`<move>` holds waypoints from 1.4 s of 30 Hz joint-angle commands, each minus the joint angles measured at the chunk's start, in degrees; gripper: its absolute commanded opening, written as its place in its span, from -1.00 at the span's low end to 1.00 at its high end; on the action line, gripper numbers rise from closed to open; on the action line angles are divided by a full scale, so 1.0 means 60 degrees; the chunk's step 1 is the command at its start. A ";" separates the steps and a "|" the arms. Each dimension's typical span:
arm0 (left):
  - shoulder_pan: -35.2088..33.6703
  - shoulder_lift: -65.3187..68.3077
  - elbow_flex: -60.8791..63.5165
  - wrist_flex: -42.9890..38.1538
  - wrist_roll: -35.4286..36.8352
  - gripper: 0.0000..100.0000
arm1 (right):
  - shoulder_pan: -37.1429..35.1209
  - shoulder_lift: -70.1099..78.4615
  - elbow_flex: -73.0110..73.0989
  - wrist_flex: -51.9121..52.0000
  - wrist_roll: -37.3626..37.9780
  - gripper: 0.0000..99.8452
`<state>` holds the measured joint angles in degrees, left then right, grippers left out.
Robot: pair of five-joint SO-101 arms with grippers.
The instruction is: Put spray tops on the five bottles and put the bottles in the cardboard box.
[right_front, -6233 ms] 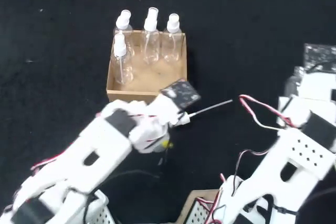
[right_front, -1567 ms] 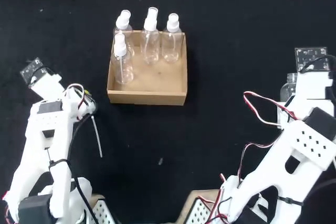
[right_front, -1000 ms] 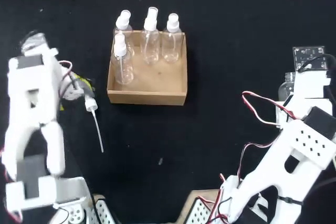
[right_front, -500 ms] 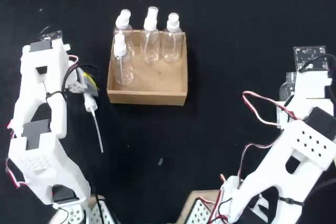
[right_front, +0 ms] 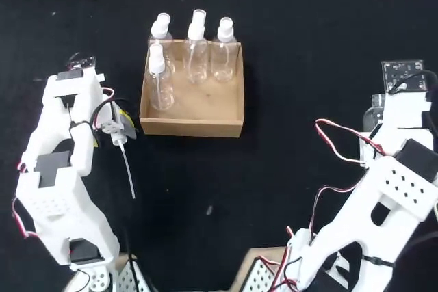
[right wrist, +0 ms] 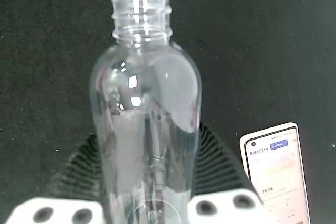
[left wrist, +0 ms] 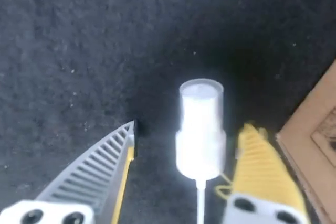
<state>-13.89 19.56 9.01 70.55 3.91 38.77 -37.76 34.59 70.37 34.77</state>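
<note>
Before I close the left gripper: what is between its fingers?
The spray top lies between the open fingers of the left gripper, nearer the yellow one, as the left wrist view shows.

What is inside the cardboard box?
Four clear bottles with white spray tops stand inside the cardboard box: three along its far wall, one by its left wall. The near wall hides a strip of the floor.

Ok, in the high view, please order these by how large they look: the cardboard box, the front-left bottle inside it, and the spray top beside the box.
1. cardboard box, clearly the largest.
2. front-left bottle.
3. spray top: with its tube about as long as that bottle, but much thinner.
</note>
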 commanded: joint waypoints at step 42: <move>0.1458 -1.0520 -0.2850 0.0542 0.1700 -0.94 | -0.9890 -0.7656 0.6015 -0.6681 -0.5363 -0.98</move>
<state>-10.20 -40.57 -0.48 73.89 11.65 -18.90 -80.22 67.47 36.53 2.86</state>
